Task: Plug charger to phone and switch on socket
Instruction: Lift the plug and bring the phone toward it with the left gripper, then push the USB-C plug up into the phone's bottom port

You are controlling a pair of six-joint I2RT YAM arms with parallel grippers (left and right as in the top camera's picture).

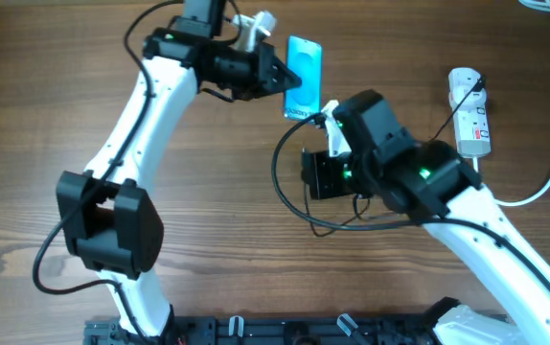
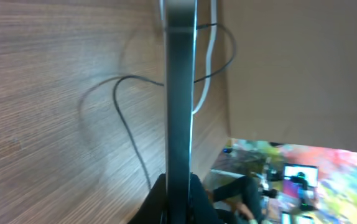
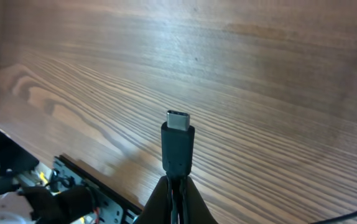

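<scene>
Closest to the right wrist lens, the right gripper [image 3: 175, 198] is pinching the charger [image 3: 178, 146], a thin black cable ending in a small black connector with a silver tip. Its jaws are pressing narrowly on the connector's base, and the tip is sticking straight out beyond them over the brown wood-grain table [image 3: 278, 74]. Close to the left wrist lens, the left gripper [image 2: 178, 202] is clamping the phone [image 2: 180, 93], a slim flat smartphone that is showing only its thin edge there, running away from the jaws. From overhead, that phone is showing a bright cyan screen with a white strip at the end nearest the right gripper. The connector-holding jaws are hovering near that end but apart from it. Slack cable is looping above the table beneath the right arm. Farther off, towards the table's right edge, the socket [image 1: 471, 115], a white oblong power strip with red markings, is lying with a black plug [image 1: 476, 86] in it and a thick white cord [image 1: 543, 187] trailing away.
</scene>
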